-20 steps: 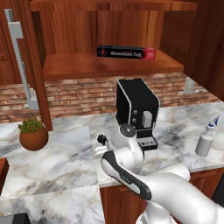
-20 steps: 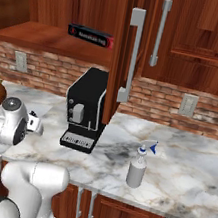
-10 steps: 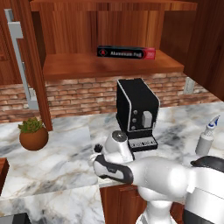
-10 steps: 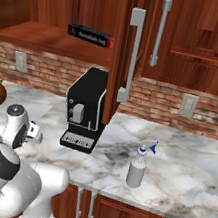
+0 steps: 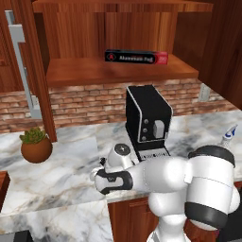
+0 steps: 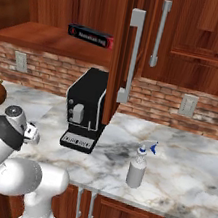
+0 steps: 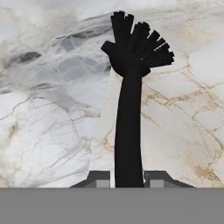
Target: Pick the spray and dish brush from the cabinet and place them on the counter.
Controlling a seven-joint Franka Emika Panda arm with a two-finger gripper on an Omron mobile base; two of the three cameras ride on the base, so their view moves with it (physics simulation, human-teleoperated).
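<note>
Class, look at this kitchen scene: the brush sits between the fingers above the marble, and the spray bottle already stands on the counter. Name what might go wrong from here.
1. The dish brush sits between the fingers by its handle end; if let go above the counter, it may bounce or roll.
2. The arm swings low near the coffee machine; it might knock it.

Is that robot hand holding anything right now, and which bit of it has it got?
Yes: the dish brush. The gripper pinches the lower end of its black handle, bristles pointing away over the counter.
</note>
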